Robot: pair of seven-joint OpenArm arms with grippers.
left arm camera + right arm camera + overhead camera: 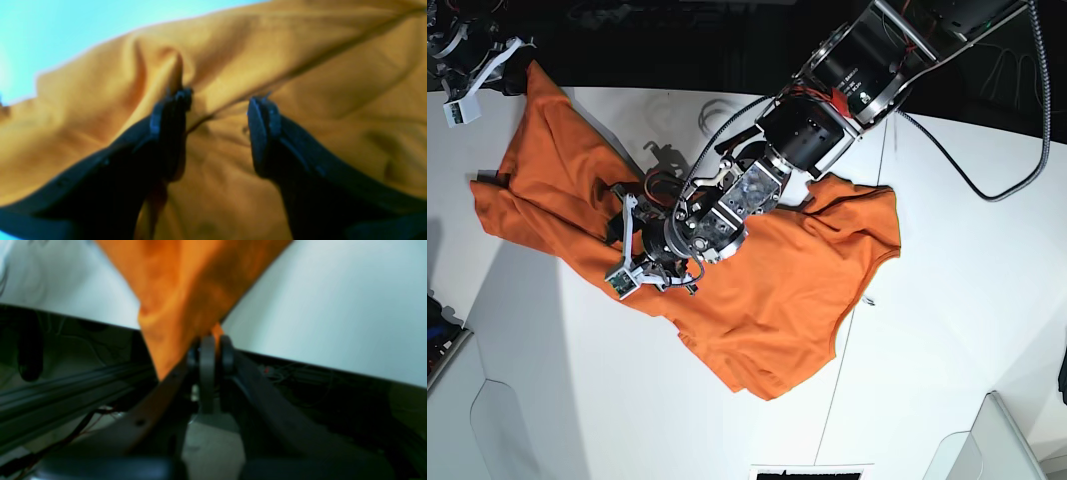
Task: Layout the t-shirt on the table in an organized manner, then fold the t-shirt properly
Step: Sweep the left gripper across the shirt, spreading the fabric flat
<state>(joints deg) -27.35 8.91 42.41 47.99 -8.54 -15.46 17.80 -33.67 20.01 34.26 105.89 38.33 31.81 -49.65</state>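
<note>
Spreading across the white surface (957, 330), a rumpled orange t-shirt (767, 290) runs from one edge of the tabletop toward the middle, its far corner lifted. The right gripper (215, 343) is closed on that corner, near the table's edge. The left gripper (218, 100) is open, its fingertips apart over bunched cloth; the close-up is blurred, so they may be touching it. The left arm (752, 180) reaches across the shirt in the base view, hiding part of the fabric. A black cable (1044, 90) loops beside that arm. Past the table edge, the right wrist view shows dark rails (76, 390) and thin wires (80, 430) above a grey floor (213, 446).
</note>
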